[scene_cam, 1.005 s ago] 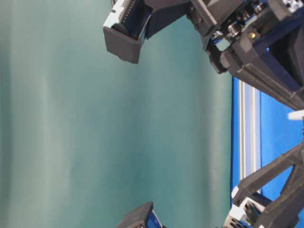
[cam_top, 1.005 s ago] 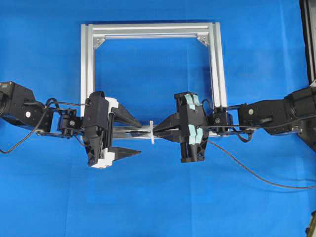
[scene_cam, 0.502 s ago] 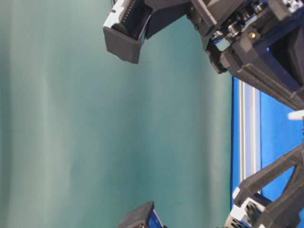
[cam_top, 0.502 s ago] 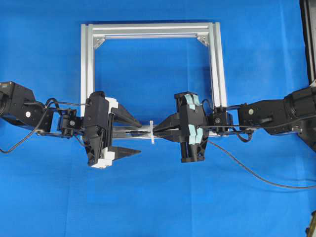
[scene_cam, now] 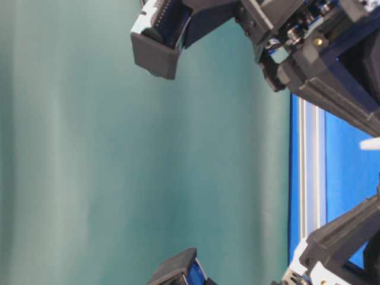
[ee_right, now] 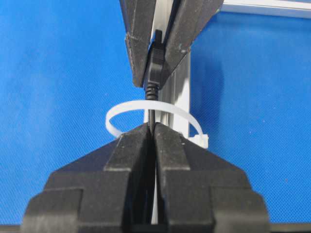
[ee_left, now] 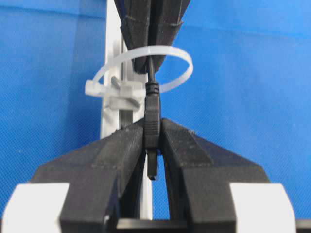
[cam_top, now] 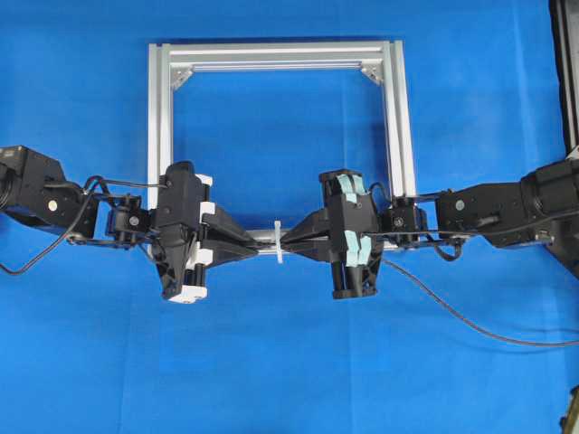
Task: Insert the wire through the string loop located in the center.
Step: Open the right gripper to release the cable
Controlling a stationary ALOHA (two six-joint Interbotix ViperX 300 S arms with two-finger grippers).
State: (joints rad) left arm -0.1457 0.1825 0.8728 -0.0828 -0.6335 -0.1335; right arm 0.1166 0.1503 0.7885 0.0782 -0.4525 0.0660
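Note:
The string loop (cam_top: 279, 244) is a thin white tie standing on the near bar of the aluminium frame (cam_top: 276, 54). The wire (ee_right: 152, 115) runs straight through the string loop (ee_left: 167, 53). Its dark plug (ee_left: 152, 121) has come out on the left side. My left gripper (ee_left: 153, 127) is shut on that plug, whose tip pokes back between the fingers. On the other side of the loop my right gripper (ee_right: 152, 127) is shut on the thin cable. In the overhead view the left gripper (cam_top: 262, 246) and right gripper (cam_top: 288, 242) meet tip to tip at the loop.
The wire's slack (cam_top: 452, 312) trails off to the right over the blue cloth. In the table-level view the frame bar (scene_cam: 309, 166) stands between both arms' housings. A dark stand (cam_top: 565, 72) rises at the right edge.
My left gripper has gone from wide open to shut on the plug. The right gripper and the wire have stayed where they were.

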